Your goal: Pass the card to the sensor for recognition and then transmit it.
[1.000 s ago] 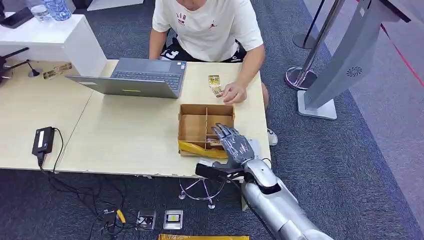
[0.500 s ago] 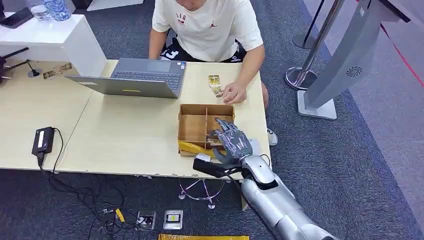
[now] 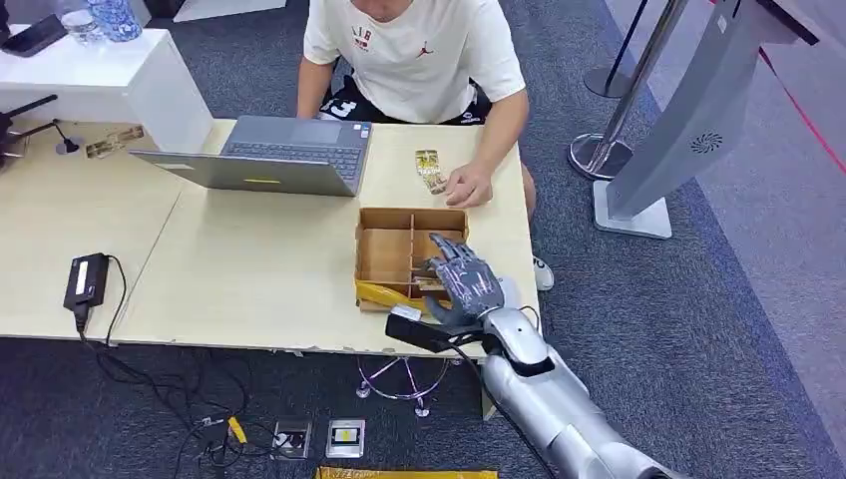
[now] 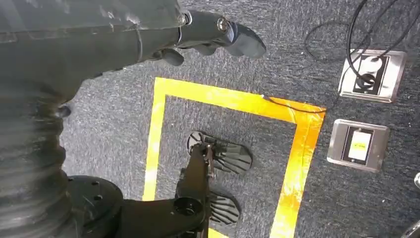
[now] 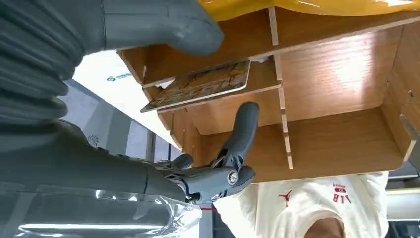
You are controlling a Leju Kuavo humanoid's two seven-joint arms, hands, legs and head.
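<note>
Right robot hand [image 3: 462,282] over box [image 3: 384,255] — fingers spread; card [image 5: 200,84] inside.

A dark grey carpet [image 3: 718,299] is laid across the floor, marked near the robot with yellow tape [image 4: 233,99]. 2 pale wooden tables [image 3: 249,269] are pushed together, with a white cabinet [image 3: 110,80] far left. 2 floor sockets [image 3: 319,437] are set beneath. A chrome stanchion [image 3: 619,120] stands far right.
</note>
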